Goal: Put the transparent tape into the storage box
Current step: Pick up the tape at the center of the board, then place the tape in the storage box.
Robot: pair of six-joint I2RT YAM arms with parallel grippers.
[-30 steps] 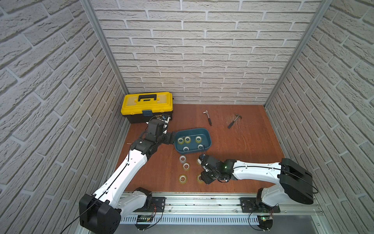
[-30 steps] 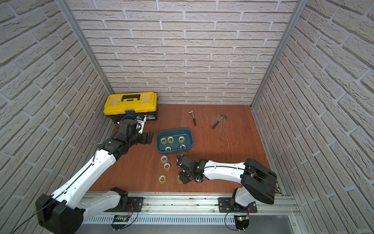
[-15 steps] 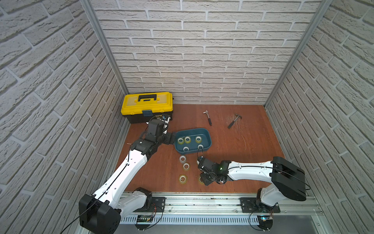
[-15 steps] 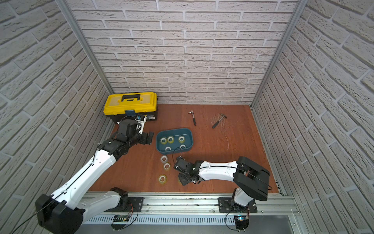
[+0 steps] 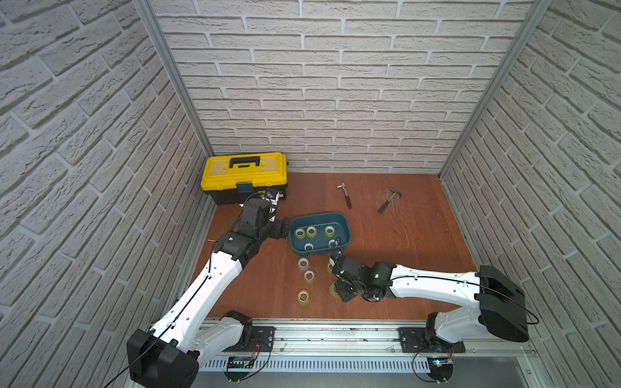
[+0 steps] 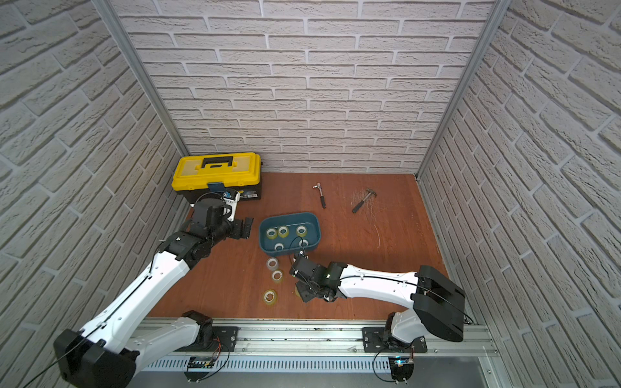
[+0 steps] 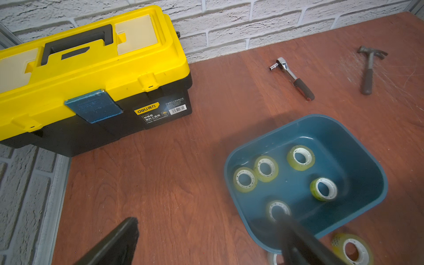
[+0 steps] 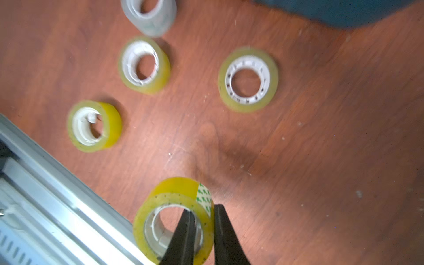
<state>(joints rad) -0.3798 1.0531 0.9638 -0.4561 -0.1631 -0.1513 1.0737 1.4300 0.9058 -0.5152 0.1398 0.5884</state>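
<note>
My right gripper (image 8: 204, 210) is shut on the wall of a yellowish transparent tape roll (image 8: 174, 220), one finger inside the core and one outside. In both top views this roll (image 5: 333, 291) (image 6: 297, 291) shows low by the table's front edge, mostly hidden under the right gripper (image 5: 339, 285) (image 6: 304, 289). The teal storage box (image 5: 346, 228) (image 6: 316, 228) (image 7: 367, 165) sits mid-table with several tape rolls (image 7: 300, 158) in it. My left gripper (image 7: 206, 227) (image 5: 280, 228) (image 6: 243, 228) hovers open and empty beside the box's left end.
Several loose tape rolls (image 5: 309, 275) (image 8: 247, 79) lie between the box and the front rail (image 8: 46, 183). A yellow-lidded toolbox (image 5: 243, 174) stands at the back left. A ratchet (image 5: 346, 195) and a hammer (image 5: 389, 200) lie near the back wall.
The right gripper's jaws have closed onto the wall of the front tape roll, after shifting slightly left. The left arm has shifted slightly left.
</note>
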